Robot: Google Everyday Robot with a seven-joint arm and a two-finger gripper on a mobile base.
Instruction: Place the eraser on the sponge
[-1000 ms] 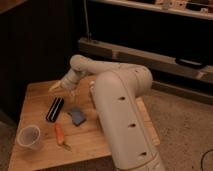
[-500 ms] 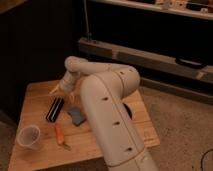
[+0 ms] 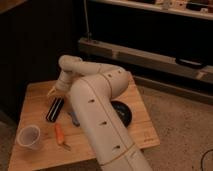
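At the bottom of the frame my robot's white arm (image 3: 107, 140) rises across the wooden table (image 3: 145, 134); left of it stand a clear cup (image 3: 28, 136) and an orange carrot-shaped toy (image 3: 60, 134); just above the carrot a sliver of the blue-grey sponge (image 3: 73, 118) shows at the arm's edge, the rest hidden behind it. Left of the sponge and apart from it, the black striped eraser (image 3: 54, 109) lies flat on the table, its long axis running from lower left to upper right, nearly up the frame. The gripper (image 3: 55, 92) hangs just over the eraser's upper end, fingers spread and holding nothing; the eraser lies just below it in the picture, the sponge to its lower right. A black pan (image 3: 124, 112) sits beyond the arm at centre right. Against a second ago, the eraser sits as it did, but the gripper has come down a little; the arm's bulk has swung left and now covers most of the sponge.
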